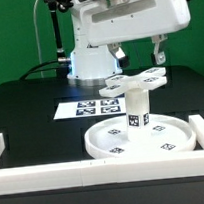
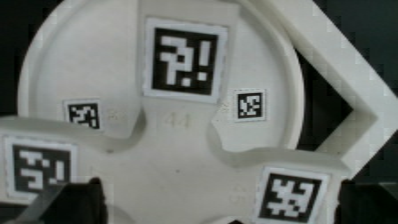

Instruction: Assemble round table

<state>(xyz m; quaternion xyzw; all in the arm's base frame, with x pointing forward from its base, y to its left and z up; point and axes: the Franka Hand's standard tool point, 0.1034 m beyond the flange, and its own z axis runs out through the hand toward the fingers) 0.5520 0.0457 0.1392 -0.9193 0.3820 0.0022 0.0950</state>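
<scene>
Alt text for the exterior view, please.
A white round disc lies on a black table, an upright post on it topped by a cross-shaped foot. The gripper hangs open above the foot. A marker board lies behind.

White round table parts stand stacked on a black desk under the arm's tool.
The large flat round white plastic disc lies just beside the white straight border walls. A short white cylindrical post stands upright on it, with the white cross-shaped flat foot on top. The tool hangs just above the foot, jaws apart. The marker board lies behind the disc.
</scene>
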